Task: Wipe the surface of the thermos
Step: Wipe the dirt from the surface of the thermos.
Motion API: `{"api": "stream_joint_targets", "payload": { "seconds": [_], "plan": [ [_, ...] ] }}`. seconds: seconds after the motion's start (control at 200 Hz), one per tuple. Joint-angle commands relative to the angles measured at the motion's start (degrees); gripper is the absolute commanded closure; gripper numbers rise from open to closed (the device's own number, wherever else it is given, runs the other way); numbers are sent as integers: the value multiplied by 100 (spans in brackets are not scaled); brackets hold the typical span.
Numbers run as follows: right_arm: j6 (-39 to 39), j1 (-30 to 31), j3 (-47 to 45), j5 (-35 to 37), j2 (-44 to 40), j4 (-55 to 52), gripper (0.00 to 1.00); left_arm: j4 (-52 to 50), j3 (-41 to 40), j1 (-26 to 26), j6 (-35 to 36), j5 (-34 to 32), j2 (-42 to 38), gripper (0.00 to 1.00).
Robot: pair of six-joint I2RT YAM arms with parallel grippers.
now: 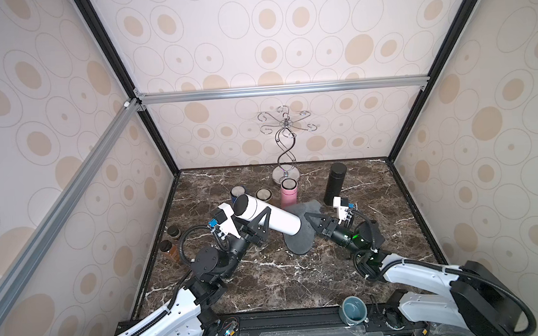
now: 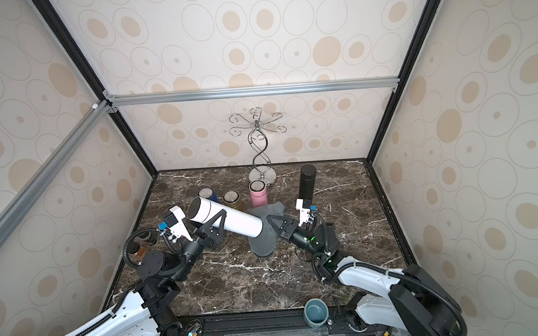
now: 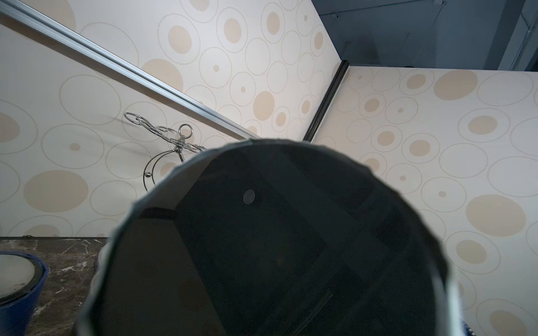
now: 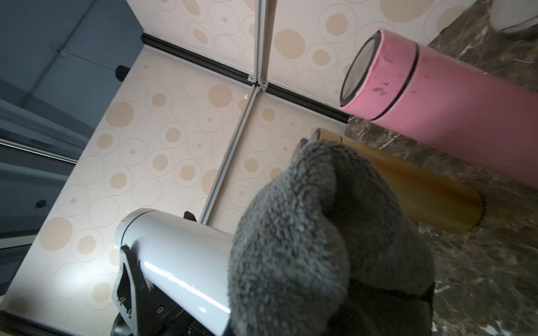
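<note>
Cream wallpaper [image 1: 285, 30] dotted with beige circles and braced by aluminium rails [image 1: 282, 89] encloses a dark marble desk [image 1: 300, 279], where a chrome hook stand [image 1: 286, 155] rises at the back wall. In front of the stand, the left fingers [image 1: 264, 218] clench a white thermos [image 1: 280, 221], held tilted above the desk. The right fingers [image 1: 315, 220] are clamped on a grey cloth [image 1: 299, 240] bunched against the thermos's lower end. A pink flask [image 1: 287, 195] and a black flask [image 1: 335, 184] stand upright near the stand.

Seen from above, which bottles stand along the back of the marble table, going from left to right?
Blue thermos → gold thermos → pink thermos → black thermos. The wire stand sits behind the pink one, so I leave it out.
</note>
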Motion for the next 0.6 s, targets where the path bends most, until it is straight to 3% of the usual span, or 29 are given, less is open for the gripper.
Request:
{"api": "stream_joint_targets", "payload": {
  "seconds": [0.0, 0.595],
  "plan": [
    [1278, -7, 181, -349, 429, 1454, 100, 994, 83, -7, -185, 19, 91, 100],
    [1491, 247, 340, -764, 647, 1451, 100, 1473, 289, -6, 610, -322, 510, 100]
  ]
}}
